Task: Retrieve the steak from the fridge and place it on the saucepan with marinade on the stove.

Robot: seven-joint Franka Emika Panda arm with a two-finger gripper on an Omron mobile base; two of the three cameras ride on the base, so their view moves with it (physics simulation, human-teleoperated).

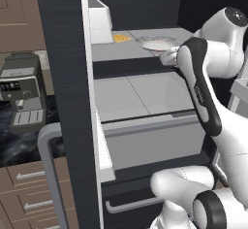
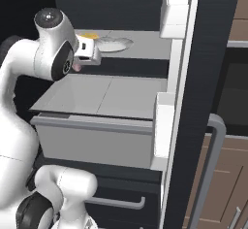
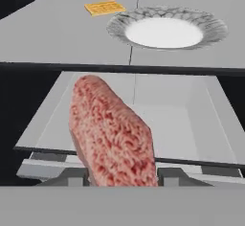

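The steak (image 3: 112, 134), a pinkish-red slab with a grainy surface, stands on edge between my gripper's (image 3: 122, 178) fingers, which are shut on it. It hangs in front of the open fridge (image 1: 63, 77), below the shelf's level and above a grey drawer (image 3: 182, 119). A sliver of the steak (image 2: 76, 67) shows under the hand (image 2: 88, 52) in the right base view. The pale round plate (image 3: 167, 31) on the shelf is bare. In the left base view my forearm covers most of the hand (image 1: 168, 57). The saucepan, marinade and stove are out of view.
A flat orange-yellow item (image 3: 104, 7) lies on the shelf left of the plate. The open fridge doors (image 2: 208, 53) with white door bins (image 2: 173, 14) flank the arm. A coffee machine (image 1: 22, 92) and wooden drawers (image 1: 29, 189) stand to the left.
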